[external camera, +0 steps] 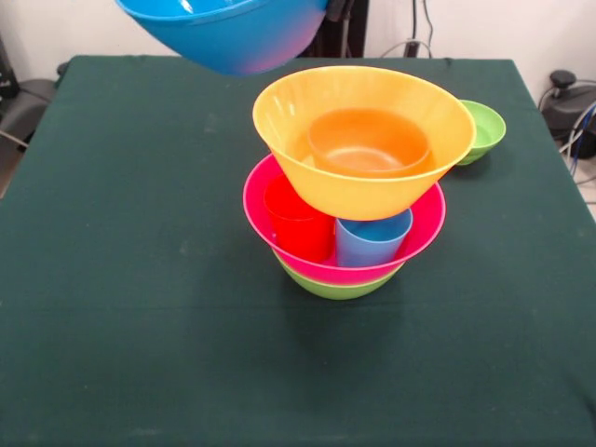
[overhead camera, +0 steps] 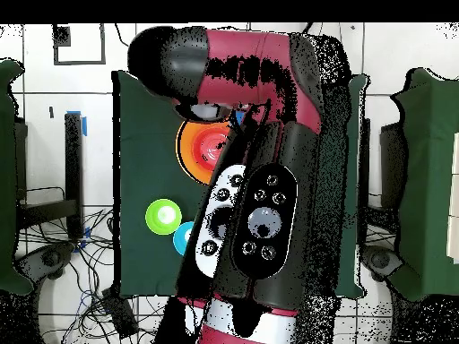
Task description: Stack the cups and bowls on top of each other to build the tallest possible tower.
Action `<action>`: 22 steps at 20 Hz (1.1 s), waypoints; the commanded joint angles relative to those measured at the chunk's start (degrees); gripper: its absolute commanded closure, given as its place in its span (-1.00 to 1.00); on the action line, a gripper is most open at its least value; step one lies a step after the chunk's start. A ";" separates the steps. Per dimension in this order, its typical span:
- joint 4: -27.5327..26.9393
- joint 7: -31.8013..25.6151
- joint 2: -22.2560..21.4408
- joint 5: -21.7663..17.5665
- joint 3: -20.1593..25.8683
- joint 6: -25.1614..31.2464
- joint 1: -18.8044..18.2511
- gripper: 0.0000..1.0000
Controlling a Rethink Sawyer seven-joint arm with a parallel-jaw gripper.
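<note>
The tower stands mid-table: a green bowl (external camera: 337, 287) at the bottom, then the large pink bowl (external camera: 421, 235) holding the red cup (external camera: 300, 222) and the light blue cup (external camera: 372, 240). The large yellow-orange bowl (external camera: 363, 191) rests on the cups with the small orange bowl (external camera: 369, 142) inside it. A medium blue bowl (external camera: 228, 35) hangs tilted in the air above and left of the tower, held at its rim by my gripper (external camera: 337, 11), which barely shows at the top edge. The yellow cup is hidden. From overhead, my arm covers only part of the tower (overhead camera: 203, 149).
A small green bowl (external camera: 482, 130) sits on the green tablecloth (external camera: 121, 242) behind and right of the tower; it also shows in the overhead view (overhead camera: 163, 217). A blue rim (overhead camera: 184, 237) peeks out beside my arm there.
</note>
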 commanded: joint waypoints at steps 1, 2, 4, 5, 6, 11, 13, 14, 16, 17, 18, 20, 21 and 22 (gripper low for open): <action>5.69 10.66 2.47 -0.32 1.82 -0.31 1.13 1.00; 5.23 10.96 2.87 -0.39 1.89 -0.36 1.12 1.00; 5.85 11.48 3.01 -0.35 2.06 -1.42 1.17 1.00; 6.06 11.84 3.12 -0.33 2.11 -1.84 1.25 1.00; 6.30 12.21 3.20 -0.30 2.23 -2.20 1.36 1.00; 7.29 11.86 3.21 -0.18 3.28 -3.76 1.27 1.00; 7.71 11.79 2.98 -0.21 3.34 -4.40 1.44 1.00; 7.92 11.75 2.91 -0.18 3.41 -4.72 1.53 1.00; 8.49 11.47 2.71 -0.07 3.61 -5.37 1.67 1.00; 8.58 11.29 2.67 -0.05 3.73 -5.71 1.72 1.00; 8.66 11.35 2.61 0.05 3.78 -5.80 1.83 1.00; 8.00 11.66 2.91 0.14 3.76 -5.42 2.12 1.00; 7.50 12.02 3.12 0.11 3.59 -5.10 2.34 1.00; 6.90 12.30 3.42 0.23 3.61 -4.61 2.49 1.00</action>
